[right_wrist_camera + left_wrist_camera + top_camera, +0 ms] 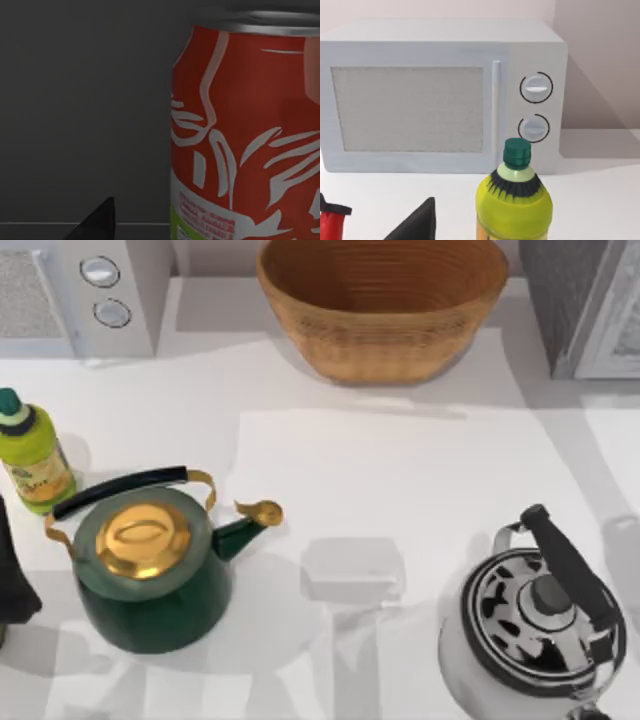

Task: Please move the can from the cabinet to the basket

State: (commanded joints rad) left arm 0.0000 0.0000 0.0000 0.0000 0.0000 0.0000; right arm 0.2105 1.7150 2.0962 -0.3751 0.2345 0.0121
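The can, red with white script above a lime-green band, stands very close in the right wrist view against a dark, shaded wall. A dark part of my right gripper shows beside it, apart from the can. The cabinet, with a grey speckled side and a pale framed door, stands at the table's back right. The wicker basket sits at the back centre, with nothing in the part of its inside that shows. My left arm is parked at the left edge, and a dark part of its gripper faces the bottle.
A white microwave with two knobs stands at the back left. A yellow-green bottle is in front of it. A green kettle with a gold lid sits front left, and a black-and-white kettle front right. A small red object lies near the bottle.
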